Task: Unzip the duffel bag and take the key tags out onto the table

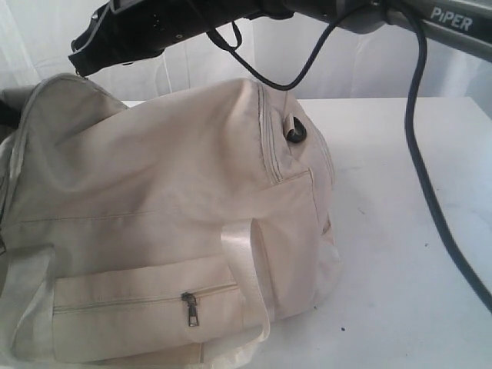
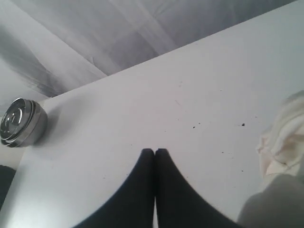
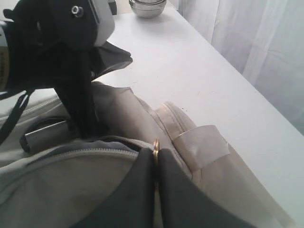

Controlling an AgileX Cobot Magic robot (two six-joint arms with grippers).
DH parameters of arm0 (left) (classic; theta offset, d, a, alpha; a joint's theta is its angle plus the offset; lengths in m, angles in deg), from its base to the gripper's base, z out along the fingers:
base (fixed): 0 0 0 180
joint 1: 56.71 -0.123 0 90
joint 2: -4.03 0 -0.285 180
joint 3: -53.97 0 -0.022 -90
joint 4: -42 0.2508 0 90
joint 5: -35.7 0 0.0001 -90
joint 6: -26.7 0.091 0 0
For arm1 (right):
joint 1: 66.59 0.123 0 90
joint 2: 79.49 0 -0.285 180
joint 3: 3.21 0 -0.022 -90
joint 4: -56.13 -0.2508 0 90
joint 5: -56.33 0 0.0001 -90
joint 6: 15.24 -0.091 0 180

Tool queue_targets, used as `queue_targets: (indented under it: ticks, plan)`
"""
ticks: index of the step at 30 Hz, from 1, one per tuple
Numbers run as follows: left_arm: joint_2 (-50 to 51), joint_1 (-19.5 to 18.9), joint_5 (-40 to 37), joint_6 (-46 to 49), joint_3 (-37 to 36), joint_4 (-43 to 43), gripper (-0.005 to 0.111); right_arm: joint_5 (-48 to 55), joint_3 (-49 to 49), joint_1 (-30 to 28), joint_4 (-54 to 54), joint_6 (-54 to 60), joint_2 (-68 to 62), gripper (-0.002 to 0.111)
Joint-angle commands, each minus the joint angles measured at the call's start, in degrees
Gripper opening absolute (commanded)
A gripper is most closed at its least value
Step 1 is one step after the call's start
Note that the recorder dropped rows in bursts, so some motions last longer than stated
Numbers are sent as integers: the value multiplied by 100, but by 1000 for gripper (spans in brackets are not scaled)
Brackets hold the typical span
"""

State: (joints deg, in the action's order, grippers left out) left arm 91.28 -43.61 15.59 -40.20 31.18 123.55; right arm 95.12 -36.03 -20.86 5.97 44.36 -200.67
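The cream duffel bag [image 1: 154, 207] lies on the white table [image 1: 400, 231], filling the left half of the exterior view. In the right wrist view my right gripper [image 3: 156, 151] is shut on a thin gold ring [image 3: 155, 144] at the end of the bag's top zipper [image 3: 85, 153]. A dark gap shows beside the zipper teeth. My left gripper [image 2: 154, 151] is shut with nothing between its fingers, over bare table just past the bag's edge [image 2: 285, 137]. The right arm hangs over the bag's top. The key tags are out of view.
A stack of metal bowls [image 2: 21, 122] stands near the table's corner. A black cable [image 1: 419, 154] hangs across the right side from the Piper arm [image 1: 446, 19]. The bag's side pocket pull [image 1: 190, 307] hangs shut.
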Motion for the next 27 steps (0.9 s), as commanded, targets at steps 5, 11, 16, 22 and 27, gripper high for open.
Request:
queue_targets:
  ticks: [5, 11, 16, 22, 27]
  plan:
    - [-12, -40, -854, -866, 33, 434, 0, -284, -76, 22, 563, -153, 234, 0]
    - [-35, -40, -972, -1135, 33, 688, 0, -343, -76, 22, 651, -203, 122, 0]
    - [-536, -40, -62, -791, 33, 390, 0, -353, -76, 22, 651, -333, 133, 0]
    - [-1248, -40, -11, 1631, 33, -2031, 20, -353, -76, 22, 651, -333, 133, 0]
    - [-1621, -40, -638, 2073, 33, -2866, 83, -353, -76, 22, 651, -333, 133, 0]
